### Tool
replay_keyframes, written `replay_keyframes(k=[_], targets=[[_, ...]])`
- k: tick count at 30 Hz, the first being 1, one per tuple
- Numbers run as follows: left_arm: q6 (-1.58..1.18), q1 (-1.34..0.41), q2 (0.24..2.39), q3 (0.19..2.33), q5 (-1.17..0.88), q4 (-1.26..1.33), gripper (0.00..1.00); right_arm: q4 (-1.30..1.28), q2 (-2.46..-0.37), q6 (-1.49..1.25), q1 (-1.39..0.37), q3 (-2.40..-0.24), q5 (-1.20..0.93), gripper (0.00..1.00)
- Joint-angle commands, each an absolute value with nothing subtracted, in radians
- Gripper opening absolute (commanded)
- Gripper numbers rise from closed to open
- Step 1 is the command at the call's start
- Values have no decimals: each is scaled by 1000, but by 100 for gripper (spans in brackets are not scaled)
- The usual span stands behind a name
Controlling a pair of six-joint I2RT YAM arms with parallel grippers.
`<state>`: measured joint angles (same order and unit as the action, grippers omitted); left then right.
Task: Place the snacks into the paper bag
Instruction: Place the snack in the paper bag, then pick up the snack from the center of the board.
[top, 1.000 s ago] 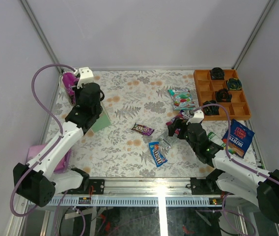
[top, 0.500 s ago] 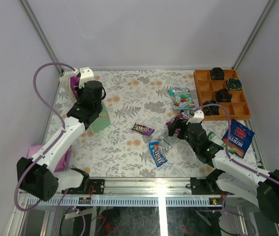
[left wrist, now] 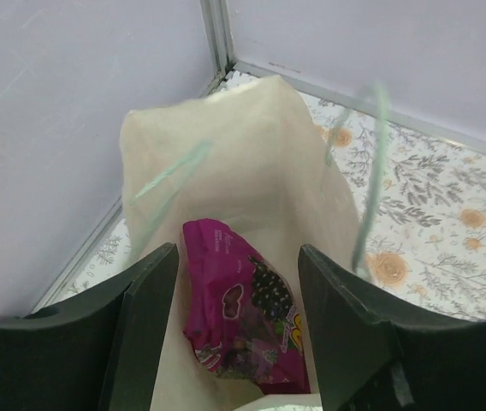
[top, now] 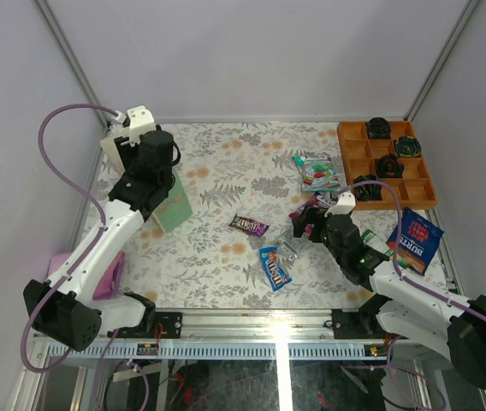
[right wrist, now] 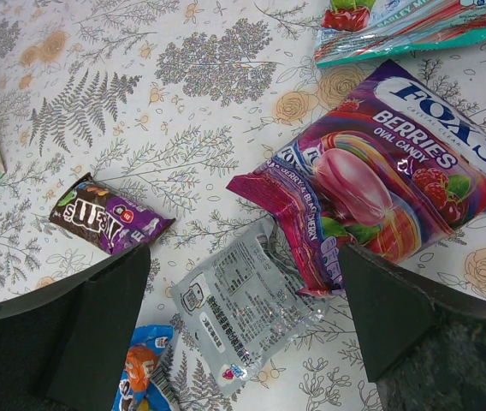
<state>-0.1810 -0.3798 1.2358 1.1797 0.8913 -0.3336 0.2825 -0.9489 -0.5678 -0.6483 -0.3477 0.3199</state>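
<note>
The paper bag (left wrist: 251, 145) stands upright and open at the far left of the table (top: 226, 163), its mint-green side (top: 173, 204) facing the middle. A magenta bag (left wrist: 243, 317) lies inside it. My left gripper (left wrist: 237, 250) hangs open over the bag's mouth, fingers clear of the packet. My right gripper (right wrist: 243, 257) is open, low over a silver wrapper (right wrist: 243, 308). Beside it lie a purple FOX'S packet (right wrist: 380, 197), a dark candy bar (right wrist: 106, 218) and a blue candy packet (right wrist: 145, 377). The green-red sweets bag (top: 317, 171) and BURTS crisp bag (top: 416, 240) lie further right.
An orange compartment tray (top: 352, 147) with dark round objects sits at the back right. A flat pink item (top: 106, 276) lies by the left arm's base. Side walls close in the table on the left, right and back.
The left gripper opened and let the magenta bag drop into the paper bag, while the arm shifted back and left. The right arm has not moved.
</note>
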Motion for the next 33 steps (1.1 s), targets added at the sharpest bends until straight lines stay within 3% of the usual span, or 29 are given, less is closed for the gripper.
replay_keyframes(k=[1,8,17,25,33], targets=[[-265,-388,1179,1243,883,-396,58,333,-951,-573,-657,-359,322,99],[-352,-451,1128,1335,877,-519,56,336,-958,-572,-657,-361,319,99],[-508,-680,1073,1349,909,-636,56,332,-951,-573,-657,-358,330,99],[-715,-949,1118,1199,945,-660,57,323,-942,-575,-657,-357,344,99],[-907,-1003,1272,1020,883,-550,60,321,-950,-574,-656,-357,353,99]])
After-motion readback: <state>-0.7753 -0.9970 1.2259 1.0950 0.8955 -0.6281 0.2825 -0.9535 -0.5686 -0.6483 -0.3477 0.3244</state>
